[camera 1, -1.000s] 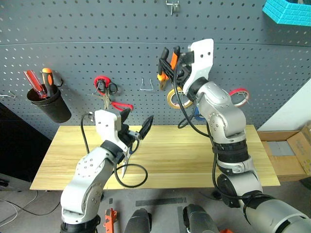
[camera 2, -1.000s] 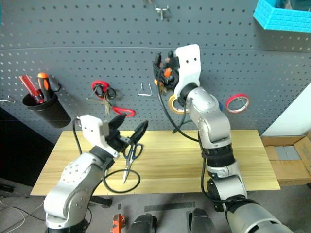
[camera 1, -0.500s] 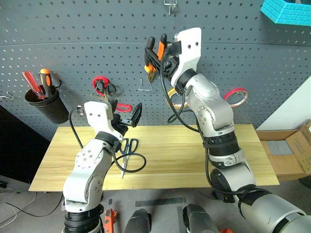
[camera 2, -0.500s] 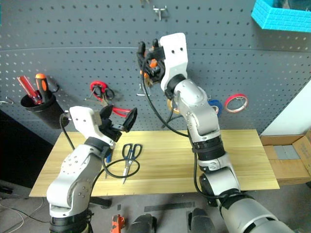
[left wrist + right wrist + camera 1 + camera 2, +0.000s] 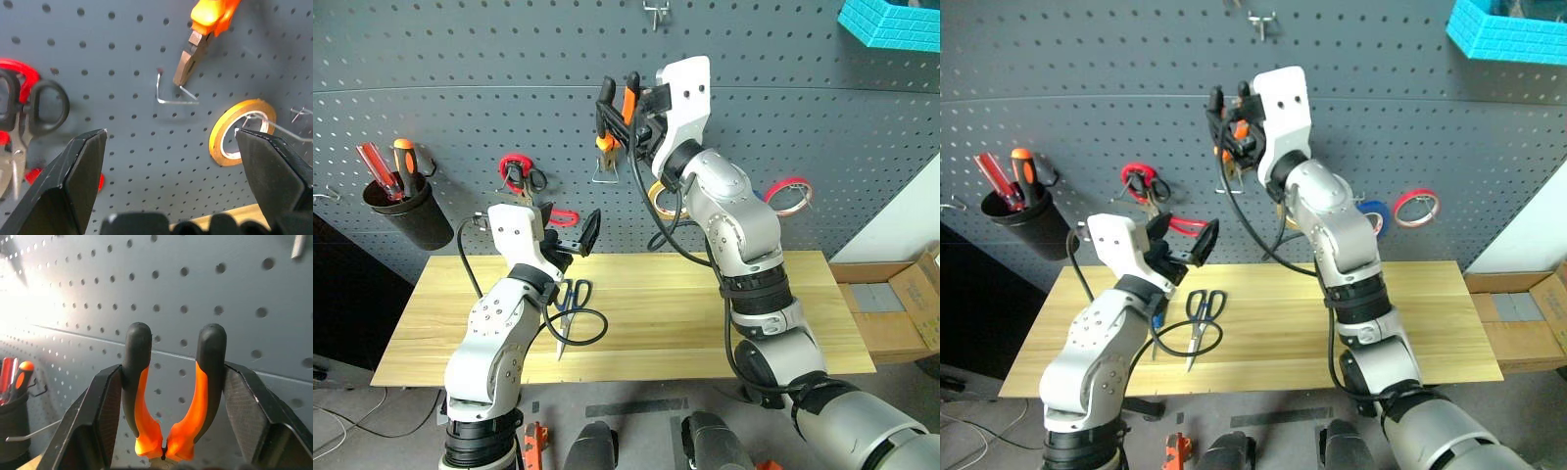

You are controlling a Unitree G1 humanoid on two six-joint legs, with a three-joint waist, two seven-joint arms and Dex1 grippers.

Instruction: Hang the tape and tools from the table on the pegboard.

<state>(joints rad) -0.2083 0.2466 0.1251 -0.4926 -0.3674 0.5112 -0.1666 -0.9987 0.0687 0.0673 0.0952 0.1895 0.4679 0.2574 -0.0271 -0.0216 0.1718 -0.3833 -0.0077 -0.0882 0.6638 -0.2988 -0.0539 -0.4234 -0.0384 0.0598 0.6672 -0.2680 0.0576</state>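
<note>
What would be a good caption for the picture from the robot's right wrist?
The right gripper holds orange-and-black pliers by the handles, in front of the grey pegboard.

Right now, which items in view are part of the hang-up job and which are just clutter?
Job items:
- pliers, held in the right claw at the pegboard
- scissors, flat on the table
- blue tape, on the board
- left claw, open, holding nothing

Just lying about:
- yellow tape
- red tape
- red-handled snips
- screwdriver cup
- teal basket
</note>
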